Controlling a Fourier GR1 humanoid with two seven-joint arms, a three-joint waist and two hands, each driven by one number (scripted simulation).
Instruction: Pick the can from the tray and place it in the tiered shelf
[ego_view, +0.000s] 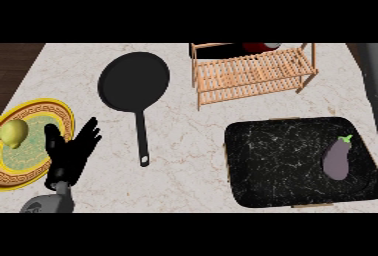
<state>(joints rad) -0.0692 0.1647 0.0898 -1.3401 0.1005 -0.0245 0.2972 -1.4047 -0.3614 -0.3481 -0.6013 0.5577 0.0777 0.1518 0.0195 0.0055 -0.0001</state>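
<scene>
The can (260, 47) was at the top edge of the view, beyond the tiered shelf's slats, off the tray (288, 165) that held only an eggplant (338, 157), so the left hand (70, 155) rested with fingers spread beside a plate (44, 115), the right hand unseen.

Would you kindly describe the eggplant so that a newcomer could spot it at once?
Start at the big black marbled tray at the counter's lower right. Near the tray's right edge lies the eggplant, lengthwise. It is the only thing on the tray: purple, with a small green stem at its upper end.
</scene>
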